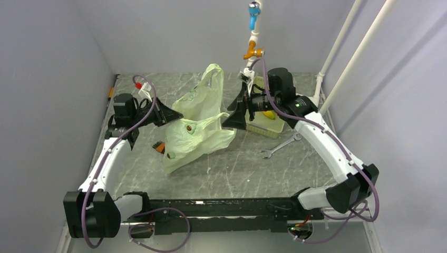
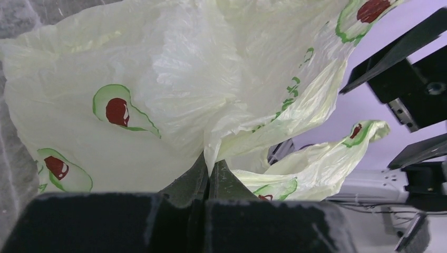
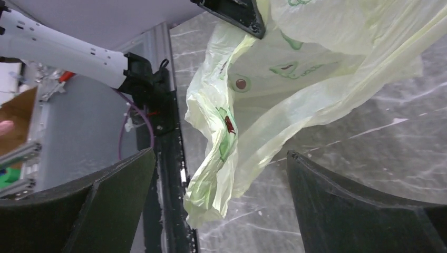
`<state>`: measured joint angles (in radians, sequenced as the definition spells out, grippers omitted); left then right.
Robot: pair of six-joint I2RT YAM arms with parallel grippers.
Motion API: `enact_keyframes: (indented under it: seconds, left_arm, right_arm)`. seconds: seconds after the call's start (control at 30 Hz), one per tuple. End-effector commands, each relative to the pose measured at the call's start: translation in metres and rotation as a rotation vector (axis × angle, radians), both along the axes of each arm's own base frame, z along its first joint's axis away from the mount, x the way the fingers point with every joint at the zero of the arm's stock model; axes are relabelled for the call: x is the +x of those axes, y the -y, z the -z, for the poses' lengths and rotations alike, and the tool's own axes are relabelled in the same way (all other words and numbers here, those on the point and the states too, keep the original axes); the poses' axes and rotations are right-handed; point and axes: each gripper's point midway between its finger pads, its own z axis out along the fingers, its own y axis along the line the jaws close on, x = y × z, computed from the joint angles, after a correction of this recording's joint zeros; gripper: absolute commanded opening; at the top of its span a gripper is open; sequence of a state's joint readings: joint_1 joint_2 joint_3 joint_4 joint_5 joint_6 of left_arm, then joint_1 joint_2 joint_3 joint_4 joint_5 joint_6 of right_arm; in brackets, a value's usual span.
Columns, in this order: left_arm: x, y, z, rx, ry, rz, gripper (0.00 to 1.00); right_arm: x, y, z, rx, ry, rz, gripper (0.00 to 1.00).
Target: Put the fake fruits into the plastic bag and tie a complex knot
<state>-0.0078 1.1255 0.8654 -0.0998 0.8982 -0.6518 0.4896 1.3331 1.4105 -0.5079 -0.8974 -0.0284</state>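
The pale yellow-green plastic bag [image 1: 196, 134] hangs from my left gripper over mid-table, one loop handle [image 1: 212, 79] standing up. My left gripper [image 1: 181, 115] is shut on the bag's left edge; in the left wrist view [image 2: 211, 167] film is pinched between the closed jaws. My right gripper [image 1: 227, 116] is open at the bag's right side. In the right wrist view [image 3: 221, 154] a hanging fold of the bag [image 3: 216, 174] sits between the spread fingers, untouched. One yellow fruit [image 1: 269, 114] shows in the tray behind the right gripper. The lime-green fruit is out of view.
A rigid pale green tray [image 1: 266, 128] stands at back right under the right wrist. A steel wrench [image 1: 279, 145] lies right of the bag. A small orange-and-black block [image 1: 158, 147] sits by the bag's left edge. White pipes stand at back right.
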Motion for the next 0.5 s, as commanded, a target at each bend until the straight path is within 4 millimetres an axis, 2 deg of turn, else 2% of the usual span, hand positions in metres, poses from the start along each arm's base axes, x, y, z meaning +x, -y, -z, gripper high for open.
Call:
enact_keyframes:
  seconds: [0.0, 0.03, 0.1, 0.17, 0.27, 0.37, 0.47]
  left_arm:
    - [0.012, -0.008, -0.003, -0.087, -0.026, -0.076, 0.0]
    - [0.014, -0.009, 0.001, -0.1, -0.049, -0.095, 0.0]
    - [0.019, -0.012, 0.012, -0.128, -0.11, -0.148, 0.0]
    - [0.025, -0.02, 0.03, -0.146, -0.22, -0.234, 0.0]
    - [0.029, -0.04, 0.075, -0.145, -0.445, -0.399, 0.0]
    - [0.035, -0.054, 0.114, -0.145, -0.575, -0.504, 0.0]
    - [0.043, -0.066, 0.141, -0.139, -0.624, -0.564, 0.0]
  right_arm:
    - [-0.009, -0.016, -0.004, 0.062, -0.118, -0.051, 0.88]
    - [-0.011, -0.021, -0.001, 0.06, -0.09, -0.069, 0.74]
    - [-0.015, -0.036, 0.004, 0.037, -0.009, -0.108, 0.34]
    - [-0.023, -0.051, -0.003, 0.011, 0.144, -0.174, 0.0]
    - [-0.053, -0.067, -0.019, -0.05, 0.445, -0.302, 0.0]
    - [-0.09, -0.074, -0.011, -0.13, 0.616, -0.455, 0.0]
    - [-0.125, -0.075, 0.005, -0.201, 0.758, -0.597, 0.0]
